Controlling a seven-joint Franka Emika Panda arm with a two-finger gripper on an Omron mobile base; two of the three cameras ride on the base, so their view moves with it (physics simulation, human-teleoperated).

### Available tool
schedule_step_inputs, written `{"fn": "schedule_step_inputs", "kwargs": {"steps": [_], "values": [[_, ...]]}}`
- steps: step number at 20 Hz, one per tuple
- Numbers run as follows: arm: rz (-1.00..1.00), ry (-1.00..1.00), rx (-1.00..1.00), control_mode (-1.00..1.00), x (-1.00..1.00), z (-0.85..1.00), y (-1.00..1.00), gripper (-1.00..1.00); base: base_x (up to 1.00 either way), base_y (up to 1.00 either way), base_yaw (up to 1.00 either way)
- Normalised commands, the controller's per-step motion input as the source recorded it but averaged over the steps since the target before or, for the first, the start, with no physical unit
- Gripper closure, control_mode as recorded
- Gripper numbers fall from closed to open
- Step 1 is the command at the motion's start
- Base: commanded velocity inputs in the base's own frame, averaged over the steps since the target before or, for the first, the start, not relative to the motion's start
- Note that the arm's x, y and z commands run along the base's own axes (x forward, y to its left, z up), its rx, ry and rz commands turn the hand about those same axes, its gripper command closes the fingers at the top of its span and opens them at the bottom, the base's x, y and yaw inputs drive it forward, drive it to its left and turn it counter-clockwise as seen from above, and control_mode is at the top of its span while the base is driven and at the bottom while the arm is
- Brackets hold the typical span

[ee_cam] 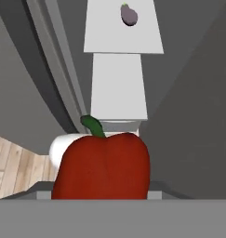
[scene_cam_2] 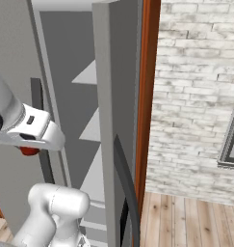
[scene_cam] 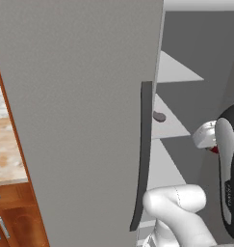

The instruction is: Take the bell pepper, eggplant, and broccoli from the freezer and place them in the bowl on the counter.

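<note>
The small shiny red bell pepper (ee_cam: 103,167) is seen low in the hand view, grasped by the gripper (scene_cam_2: 29,144) (fingers hidden). It is judged light, smooth and slippery, best held at its round sides.

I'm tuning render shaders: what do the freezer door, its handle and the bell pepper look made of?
Freezer door: matte grey, flat and even, like painted metal or plastic; the look can't settle which. Handle: dark, dull curved bar, probably plastic or coated metal. Bell pepper: red skin with a soft sheen and a green stem, like waxy vegetable flesh.
</note>
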Motion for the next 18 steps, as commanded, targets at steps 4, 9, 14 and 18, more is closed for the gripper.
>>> {"fn": "schedule_step_inputs", "kwargs": {"steps": [4,9,14,18], "values": [[0.0,0.0,0.0,-1.0,0.0,0.0,0.0,1.0,0.0,0.0,0.0],[0.0,-0.01,0.01,-1.0,-0.02,-0.06,0.0,1.0,0.0,0.0,0.0],[0.0,-0.01,0.0,1.0,-0.02,-0.04,0.0,1.0,-0.36,0.19,0.0],[0.0,0.0,0.0,1.0,0.0,0.0,0.0,1.0,-0.3,0.95,-0.01]]}}
